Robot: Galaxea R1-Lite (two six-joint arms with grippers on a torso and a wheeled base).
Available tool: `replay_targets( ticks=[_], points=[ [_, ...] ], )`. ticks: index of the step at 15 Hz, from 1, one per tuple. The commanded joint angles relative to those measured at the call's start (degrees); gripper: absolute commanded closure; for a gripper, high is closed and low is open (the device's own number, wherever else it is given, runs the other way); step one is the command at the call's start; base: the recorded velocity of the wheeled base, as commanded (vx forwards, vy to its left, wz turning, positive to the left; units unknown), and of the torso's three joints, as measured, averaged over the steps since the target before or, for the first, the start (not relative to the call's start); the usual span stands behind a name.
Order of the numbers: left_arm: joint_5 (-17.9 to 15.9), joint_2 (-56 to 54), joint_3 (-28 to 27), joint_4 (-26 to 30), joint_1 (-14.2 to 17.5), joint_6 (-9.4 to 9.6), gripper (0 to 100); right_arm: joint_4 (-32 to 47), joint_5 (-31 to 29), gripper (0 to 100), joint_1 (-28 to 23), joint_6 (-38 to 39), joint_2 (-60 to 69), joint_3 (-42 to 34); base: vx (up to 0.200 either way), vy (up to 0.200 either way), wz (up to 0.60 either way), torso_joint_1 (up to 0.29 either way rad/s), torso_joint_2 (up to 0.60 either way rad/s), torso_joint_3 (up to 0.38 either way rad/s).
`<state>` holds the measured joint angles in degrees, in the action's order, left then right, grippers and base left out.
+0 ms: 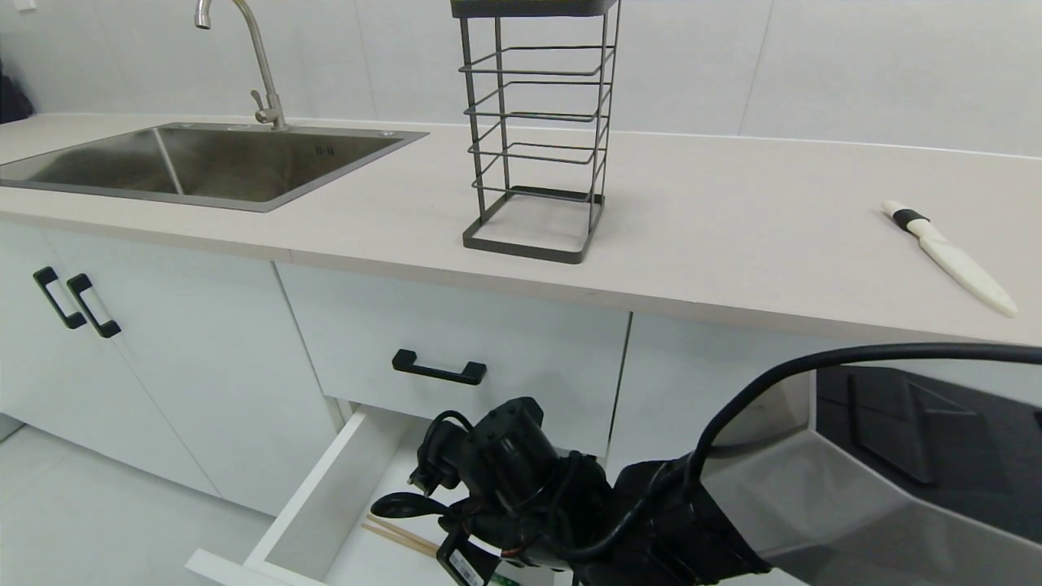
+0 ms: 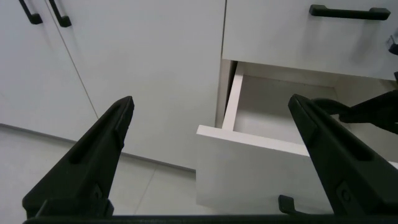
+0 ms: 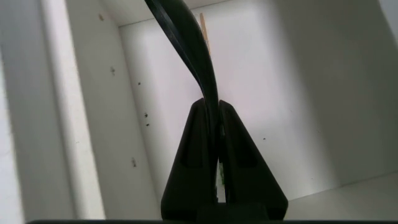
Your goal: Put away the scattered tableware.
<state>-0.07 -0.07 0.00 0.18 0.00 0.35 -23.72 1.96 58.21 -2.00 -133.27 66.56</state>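
Brushed steel sink (image 1: 98, 159), matt dark metal wire rack (image 1: 521, 246), smooth matt worktop (image 1: 733, 228), glossy black spoon (image 3: 186, 43), pale wooden chopsticks (image 1: 399, 535).

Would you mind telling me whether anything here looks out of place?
Yes: a white knife lies loose at the right end of the countertop, apart from the wire rack, while the drawer below stands open.

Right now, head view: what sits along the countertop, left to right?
stainless steel sink → dark metal wire rack → white knife with a black band
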Motion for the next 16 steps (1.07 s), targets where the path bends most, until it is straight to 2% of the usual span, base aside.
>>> replay_targets(
  ticks=[1, 9, 16],
  points=[
    [0.0, 0.1, 0.0, 0.0, 0.0, 0.00, 0, 0.1, -0.9, 100, -0.3, 0.1, -2.5, 1.6, 0.000, 0.000, 0.00, 0.000, 0.00, 0.000],
    [0.0, 0.1, 0.0, 0.0, 0.0, 0.00, 0, 0.0, -3.2, 100, -1.1, 0.2, -5.0, 2.3, 0.000, 0.000, 0.00, 0.000, 0.00, 0.000],
    [0.0, 0.1, 0.0, 0.0, 0.0, 0.00, 0, 0.0, -3.3, 100, -1.3, -0.2, -8.9, 6.2, 0.000, 0.000, 0.00, 0.000, 0.00, 0.000]
  ],
)
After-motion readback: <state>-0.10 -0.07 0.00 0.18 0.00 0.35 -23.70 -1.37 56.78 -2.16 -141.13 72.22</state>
